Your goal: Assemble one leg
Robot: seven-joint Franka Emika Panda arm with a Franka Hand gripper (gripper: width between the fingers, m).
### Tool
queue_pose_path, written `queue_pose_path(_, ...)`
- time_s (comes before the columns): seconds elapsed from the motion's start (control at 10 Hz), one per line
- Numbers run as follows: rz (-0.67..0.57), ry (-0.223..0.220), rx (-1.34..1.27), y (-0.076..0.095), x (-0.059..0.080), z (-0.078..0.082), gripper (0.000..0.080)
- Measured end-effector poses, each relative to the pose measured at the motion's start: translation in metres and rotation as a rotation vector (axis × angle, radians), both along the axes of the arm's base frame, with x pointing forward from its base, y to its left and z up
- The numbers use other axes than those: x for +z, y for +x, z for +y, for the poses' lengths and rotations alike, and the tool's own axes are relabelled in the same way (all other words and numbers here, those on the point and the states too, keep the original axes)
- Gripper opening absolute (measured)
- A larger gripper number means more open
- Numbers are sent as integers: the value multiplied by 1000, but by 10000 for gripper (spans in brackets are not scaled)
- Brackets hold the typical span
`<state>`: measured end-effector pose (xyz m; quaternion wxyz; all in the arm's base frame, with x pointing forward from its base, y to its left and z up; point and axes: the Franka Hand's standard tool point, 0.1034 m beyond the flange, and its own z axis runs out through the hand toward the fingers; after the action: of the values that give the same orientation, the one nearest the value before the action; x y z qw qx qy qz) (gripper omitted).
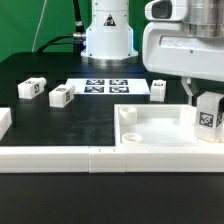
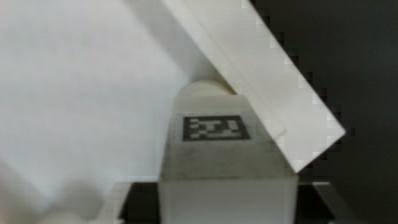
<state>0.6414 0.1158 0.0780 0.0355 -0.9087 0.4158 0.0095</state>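
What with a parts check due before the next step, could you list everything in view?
loose legs: three, white, tagged; two at the exterior view's left, one right of the marker board
held leg: one, white, tagged, over the tray-like piece's near right corner
tray-like piece: one, white, front right
border rails: white, along the front; count unclear
marker board: one, white, centre back
table: one, black
robot base: one, white, back centre
gripper: one, shut on the held leg

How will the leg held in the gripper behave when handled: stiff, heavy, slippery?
The leg looks like rigid moulded plastic, so it is probably stiff and light. Its flat faces should keep it from rolling. The smooth white surface may slip in a loose grip.
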Motion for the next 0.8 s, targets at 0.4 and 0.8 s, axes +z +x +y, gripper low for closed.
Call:
queue_pose_path(0.4,24,17,-237,-1,0,-1,292)
queue_pose_path(0.8,37,27,-225,-3,0,6,614)
